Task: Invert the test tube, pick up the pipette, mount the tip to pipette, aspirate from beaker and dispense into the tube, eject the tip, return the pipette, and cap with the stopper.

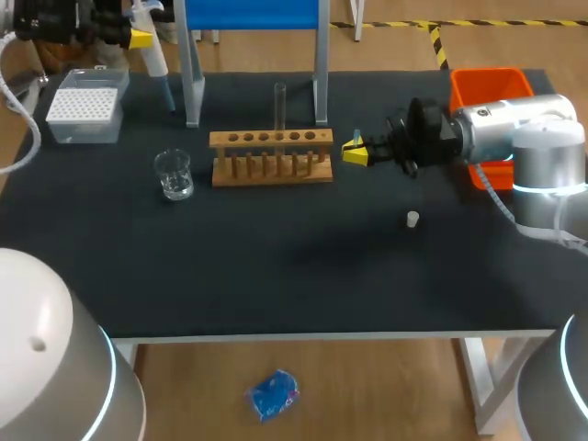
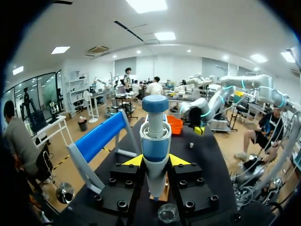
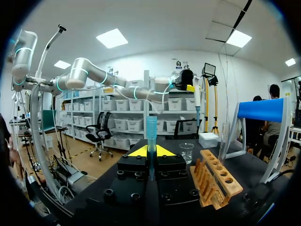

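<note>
Tube [image 1: 279, 106] stood upright in rack [image 1: 271, 158], beaker [image 1: 174, 175] left, white stopper [image 1: 413, 219] right; pipette [image 2: 155, 141] and blue tip [image 3: 151, 134] were held aloft.

The tabletop [image 1: 276, 276] is black. The rack [image 1: 271, 156] is pale brown wood, the bin [image 1: 487, 81] orange, and the tip box [image 1: 84, 106] and stopper [image 1: 412, 219] white. The beaker [image 1: 173, 175] and tube [image 1: 279, 106] are clear. The pipette [image 2: 155, 141] is white and blue, the tip [image 3: 151, 132] translucent blue. The left gripper [image 2: 155, 161] and right gripper [image 3: 151, 151] are black with yellow ends.

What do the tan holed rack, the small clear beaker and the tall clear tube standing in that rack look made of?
Tan holed rack: wood, matte, pale even brown with dowel pegs. Small clear beaker: probably glass, see-through with bright glints; clear plastic possible. Tall clear tube: transparent, glass or plastic, cannot tell.
</note>
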{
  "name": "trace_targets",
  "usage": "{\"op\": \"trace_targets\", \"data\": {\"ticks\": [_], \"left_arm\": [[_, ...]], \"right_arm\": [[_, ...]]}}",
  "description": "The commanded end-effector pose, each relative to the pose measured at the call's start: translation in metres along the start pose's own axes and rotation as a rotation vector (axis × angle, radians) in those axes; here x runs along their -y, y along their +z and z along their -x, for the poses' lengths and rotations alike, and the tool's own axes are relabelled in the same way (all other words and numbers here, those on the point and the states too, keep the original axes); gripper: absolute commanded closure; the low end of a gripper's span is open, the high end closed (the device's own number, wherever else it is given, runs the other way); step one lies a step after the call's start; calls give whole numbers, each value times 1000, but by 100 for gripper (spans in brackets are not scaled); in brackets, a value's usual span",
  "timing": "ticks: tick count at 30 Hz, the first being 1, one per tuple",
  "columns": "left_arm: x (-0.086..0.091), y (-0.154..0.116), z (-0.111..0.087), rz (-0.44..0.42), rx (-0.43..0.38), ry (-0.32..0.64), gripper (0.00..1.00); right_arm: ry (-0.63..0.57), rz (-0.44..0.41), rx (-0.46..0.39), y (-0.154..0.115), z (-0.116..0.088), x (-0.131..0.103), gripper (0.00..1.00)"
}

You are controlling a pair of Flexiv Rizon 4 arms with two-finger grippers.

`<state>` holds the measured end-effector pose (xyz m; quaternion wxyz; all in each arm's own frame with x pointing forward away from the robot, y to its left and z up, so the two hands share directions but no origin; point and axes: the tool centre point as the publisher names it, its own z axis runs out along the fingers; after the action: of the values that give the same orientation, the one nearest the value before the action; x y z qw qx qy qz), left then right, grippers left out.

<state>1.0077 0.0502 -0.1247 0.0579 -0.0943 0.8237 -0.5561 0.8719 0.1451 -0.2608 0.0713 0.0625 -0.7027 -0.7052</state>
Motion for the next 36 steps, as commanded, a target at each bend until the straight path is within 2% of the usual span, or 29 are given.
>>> {"op": "trace_targets", "data": {"ticks": [1,6,8,15,22,28,31,36], "left_arm": [[0,0,7,3,-121,0,100],[0,0,7,3,-121,0,100],[9,10,-7,56,-135,14,100],[36,38,-62,80,-150,56,100],[59,64,-98,90,-136,73,100],[69,87,-117,90,-102,78,100],[71,101,-126,94,-119,73,100],[71,101,-126,94,-119,73,100]], "right_arm": [[0,0,-2,-1,0,0,100],[0,0,-2,-1,0,0,100],[0,0,-2,-1,0,0,100],[0,0,-2,-1,0,0,100],[0,0,-2,-1,0,0,100],[0,0,-2,-1,0,0,100],[0,0,-2,-1,0,0,100],[0,0,-2,-1,0,0,100]]}}
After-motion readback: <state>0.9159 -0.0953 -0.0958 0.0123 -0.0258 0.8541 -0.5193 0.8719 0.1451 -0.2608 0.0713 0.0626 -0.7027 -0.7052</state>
